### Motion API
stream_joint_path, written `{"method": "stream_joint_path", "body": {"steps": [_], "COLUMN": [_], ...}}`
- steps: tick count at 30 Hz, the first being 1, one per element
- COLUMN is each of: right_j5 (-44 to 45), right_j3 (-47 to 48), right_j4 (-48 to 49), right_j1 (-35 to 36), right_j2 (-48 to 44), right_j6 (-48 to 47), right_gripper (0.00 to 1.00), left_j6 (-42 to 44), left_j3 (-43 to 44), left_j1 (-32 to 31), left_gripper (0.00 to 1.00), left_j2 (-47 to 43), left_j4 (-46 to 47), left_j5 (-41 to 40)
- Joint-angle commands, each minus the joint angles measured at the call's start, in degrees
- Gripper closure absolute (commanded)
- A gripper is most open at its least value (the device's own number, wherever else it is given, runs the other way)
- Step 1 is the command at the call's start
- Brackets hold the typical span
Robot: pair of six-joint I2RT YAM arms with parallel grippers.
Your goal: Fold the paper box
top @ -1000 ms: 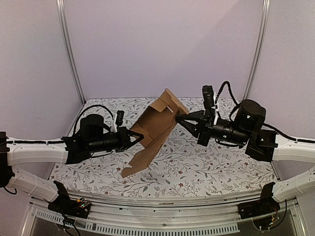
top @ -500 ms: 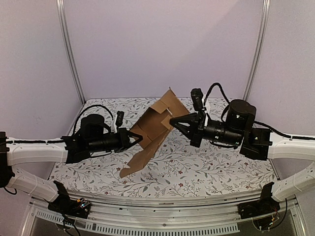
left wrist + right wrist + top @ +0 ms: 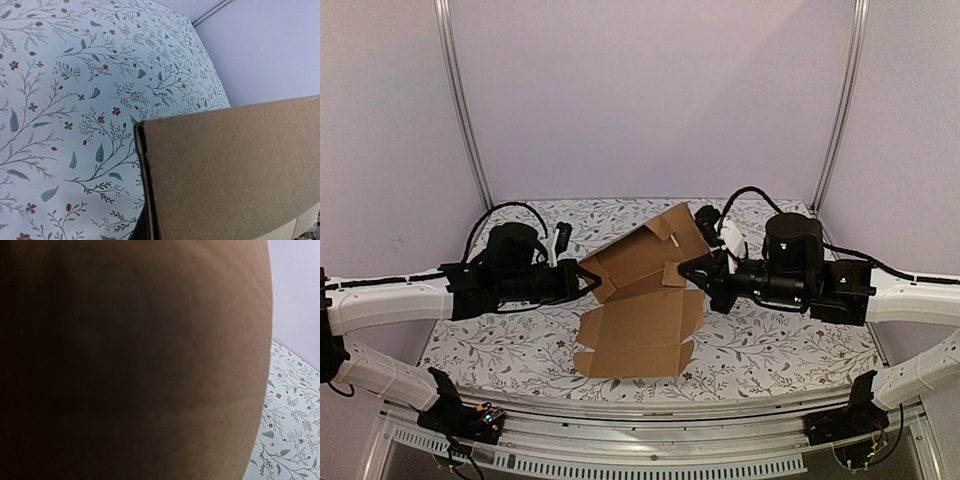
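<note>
The paper box (image 3: 638, 330) is an unfolded brown die-cut cardboard sheet. Its near panel hangs down above the table and its far panel (image 3: 650, 250) is raised and tilted back. My left gripper (image 3: 590, 281) is shut on the sheet's left edge; in the left wrist view the cardboard (image 3: 235, 170) fills the lower right, with a dark fingertip (image 3: 136, 231) beside its edge. My right gripper (image 3: 688, 272) meets the sheet's right side at a tab and appears shut on it. In the right wrist view the cardboard (image 3: 150, 360) covers the fingers.
The table (image 3: 770, 345) has a white cloth with a floral print and is walled by pale panels at the back and sides. Both arms reach inward above it from left and right. A metal rail (image 3: 650, 440) runs along the near edge.
The sheet hung folded and steep between the grippers; now its lower panel has swung down and hangs above the table. My right gripper moved lower. My left gripper stayed at about the same height.
</note>
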Motion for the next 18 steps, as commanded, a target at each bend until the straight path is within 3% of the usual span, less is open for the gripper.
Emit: {"method": "stream_joint_path", "body": {"steps": [1,7,18], "right_j5": [3.9,3.56,-2.49], "right_j3": [-2.35,-2.03,-2.47], "right_j4": [-10.02,-9.83,-14.28], "right_j1": [0.57,0.59,0.61], "right_j2": [-0.01,-1.55,-10.11], "right_j6": [-1.93,-1.91,-5.41], "right_gripper": [1.0,1.0,0.84], "left_j6": [3.65,4.5,10.95], "left_j3": [3.6,3.23,2.19], "left_j1": [-0.08,0.01,0.01], "left_gripper": [1.0,1.0,1.0], "left_j2": [-1.85,-1.99,-3.1], "left_j4": [1.07,-0.12,-4.71], "left_j5": [3.76,2.34,-5.08]}}
